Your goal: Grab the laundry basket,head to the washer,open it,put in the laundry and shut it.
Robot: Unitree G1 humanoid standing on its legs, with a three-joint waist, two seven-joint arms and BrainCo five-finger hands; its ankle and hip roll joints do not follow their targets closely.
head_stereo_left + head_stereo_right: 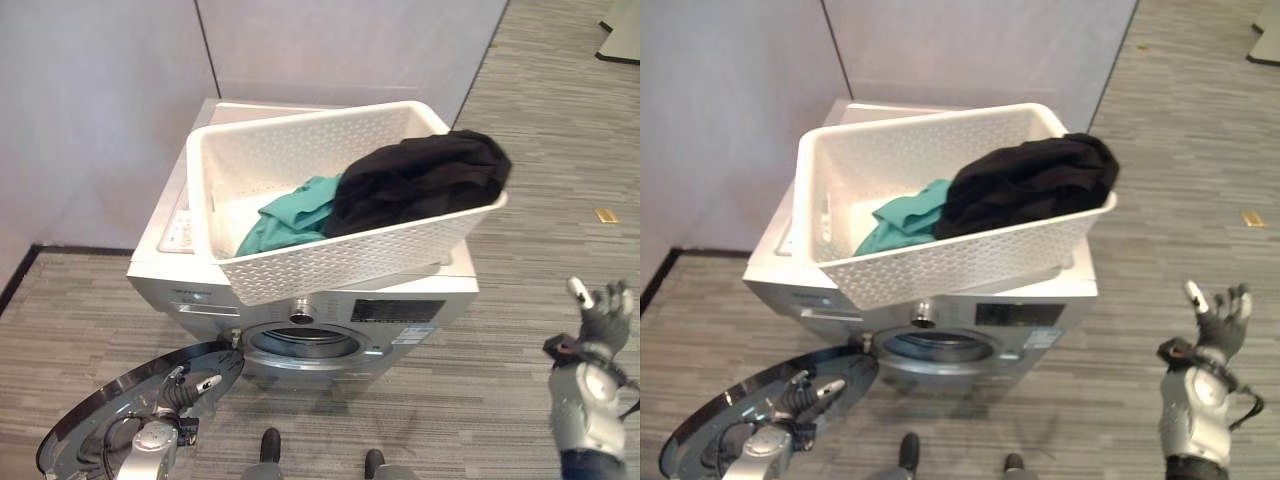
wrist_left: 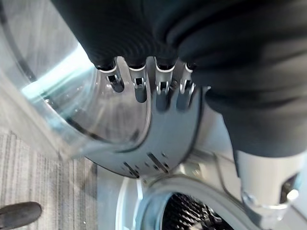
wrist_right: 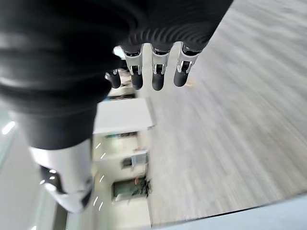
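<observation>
Sitting tilted on top of the washer [image 1: 300,300]: white basket [image 1: 350,250] with black [image 1: 420,180] and teal laundry [image 1: 290,215] inside.
Washer door [image 1: 130,410] swung open, low beside the drum opening; left hand [image 1: 195,385] rests on the door, fingers relaxed, not grasping. Right hand [image 1: 600,310] raised well off to the washer's side, fingers spread, empty.

Laundry basket [image 1: 330,255] with clothes [image 1: 415,180] atop washer [image 1: 420,305], its open door [image 1: 110,405] low at left.
</observation>
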